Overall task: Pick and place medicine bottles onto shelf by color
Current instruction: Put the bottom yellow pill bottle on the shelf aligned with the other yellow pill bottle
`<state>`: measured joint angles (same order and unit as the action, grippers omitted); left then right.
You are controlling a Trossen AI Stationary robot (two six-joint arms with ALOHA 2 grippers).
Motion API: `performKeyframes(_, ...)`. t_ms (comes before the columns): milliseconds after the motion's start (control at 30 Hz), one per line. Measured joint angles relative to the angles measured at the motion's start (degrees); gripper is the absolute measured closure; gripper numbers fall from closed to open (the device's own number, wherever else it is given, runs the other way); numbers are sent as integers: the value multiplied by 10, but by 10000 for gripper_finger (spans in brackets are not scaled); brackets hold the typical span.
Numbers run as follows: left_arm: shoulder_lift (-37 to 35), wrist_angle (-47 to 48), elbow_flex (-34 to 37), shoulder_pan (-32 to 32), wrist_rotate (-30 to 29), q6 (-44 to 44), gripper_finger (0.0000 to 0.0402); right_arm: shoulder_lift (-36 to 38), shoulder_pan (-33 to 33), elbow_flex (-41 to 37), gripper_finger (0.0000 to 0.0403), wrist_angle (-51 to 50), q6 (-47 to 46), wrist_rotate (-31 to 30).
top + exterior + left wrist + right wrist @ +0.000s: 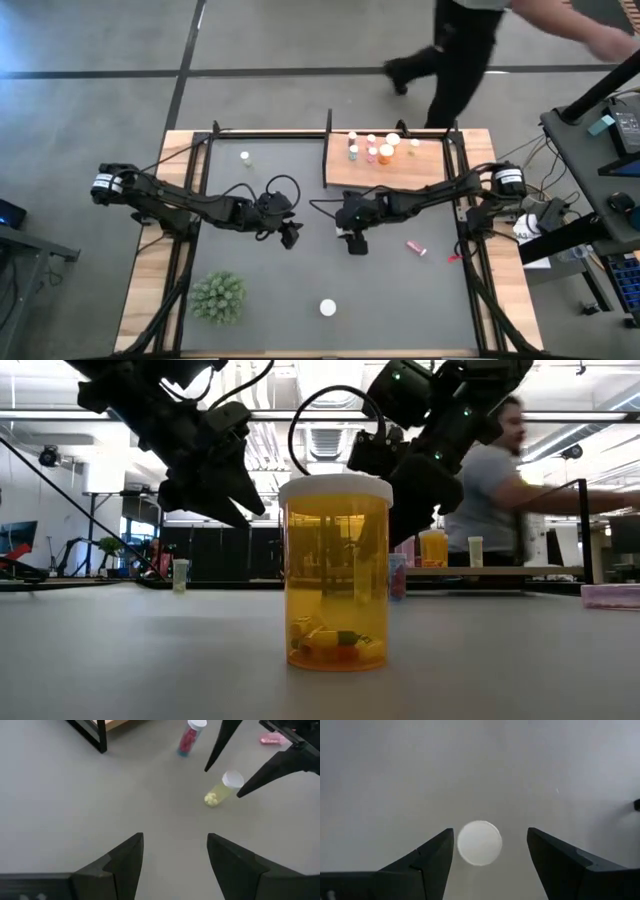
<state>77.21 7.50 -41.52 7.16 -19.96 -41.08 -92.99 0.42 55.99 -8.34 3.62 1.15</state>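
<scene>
The right gripper point(490, 855) is held above a yellow bottle point(479, 843) mid-bench, fingers apart around its white cap. The left gripper point(175, 865) hovers nearby — fingers apart, empty. Other bottles point(372, 152) stand on the shelf point(345, 170).

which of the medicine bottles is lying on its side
The pink bottle on the mat right of the right gripper; the others stand upright.

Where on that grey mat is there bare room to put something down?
Bare patches: the mat between the spiky plant and the standing bottle; and its stretch between the lone bottle and the shelf. Crowded: the shelf's bottles, and mid-mat under both arms.
</scene>
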Motion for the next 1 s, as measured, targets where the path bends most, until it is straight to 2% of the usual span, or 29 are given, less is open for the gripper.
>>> performKeyframes(200, 0, 0, 0, 0, 0, 0, 198, 5, -1, 0, 170, 1, 7, 4)
performKeyframes(867, 0, 0, 0, 0, 0, 0, 198, -2, -1, -1, 281, -3, 9, 4)
performKeyframes(1000, 0, 0, 1, 0, 0, 0, 198, -2, -1, 0, 293, -3, 9, 4)
